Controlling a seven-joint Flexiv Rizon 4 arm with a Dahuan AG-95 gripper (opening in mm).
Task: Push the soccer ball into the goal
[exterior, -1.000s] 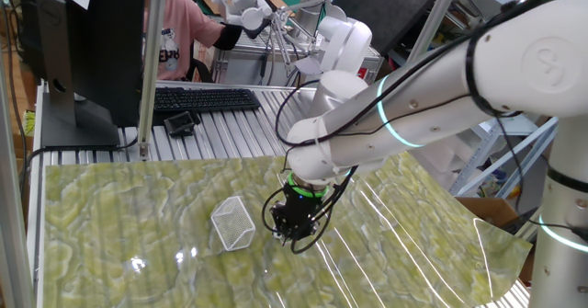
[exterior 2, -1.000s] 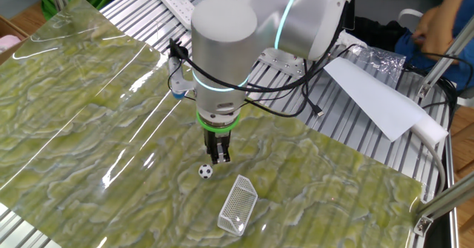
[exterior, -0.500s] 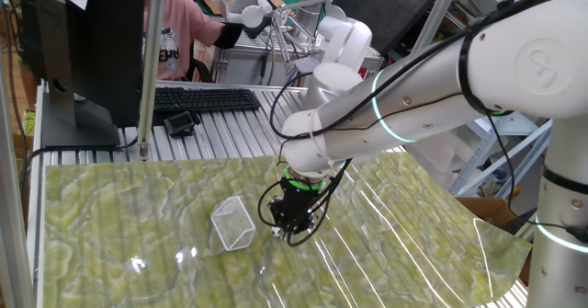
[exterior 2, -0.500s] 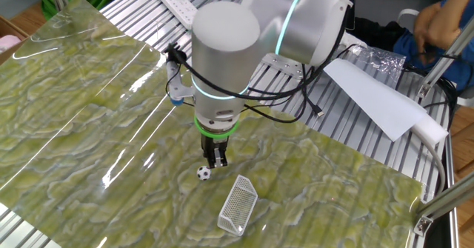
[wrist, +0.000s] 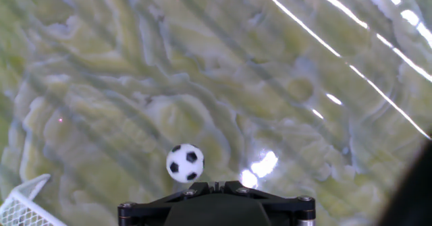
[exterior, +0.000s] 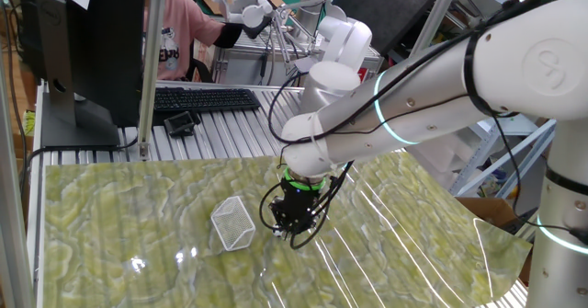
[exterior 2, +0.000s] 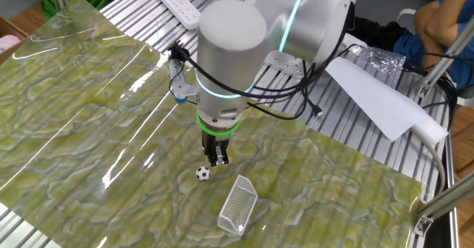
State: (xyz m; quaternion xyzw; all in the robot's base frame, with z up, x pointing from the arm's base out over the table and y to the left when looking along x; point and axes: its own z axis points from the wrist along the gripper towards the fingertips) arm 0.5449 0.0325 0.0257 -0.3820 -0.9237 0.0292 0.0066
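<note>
The soccer ball (exterior 2: 203, 174) is a tiny white ball with black patches on the green marbled mat. My gripper (exterior 2: 218, 159) hangs upright just behind it, fingers pressed together and holding nothing. In the hand view the ball (wrist: 185, 162) lies just ahead and slightly left of the shut gripper (wrist: 216, 184), with a thin gap between them. The goal (exterior 2: 238, 204), a white frame with mesh, lies on the mat a short way to the ball's right. Only its corner (wrist: 23, 202) shows at the hand view's lower left. In one fixed view the goal (exterior: 232, 223) is left of the gripper (exterior: 292, 225), and the ball is hidden.
The mat (exterior 2: 89, 115) covers a ribbed metal table. A keyboard (exterior: 204, 98) and a monitor (exterior: 83, 41) stand at the back. A white sheet of paper (exterior 2: 378, 100) lies beyond the mat, and a person (exterior: 179, 32) sits behind the table.
The arm has shifted slightly and the gripper has barely moved. The ball has rolled a tiny bit. The gripper stays shut.
</note>
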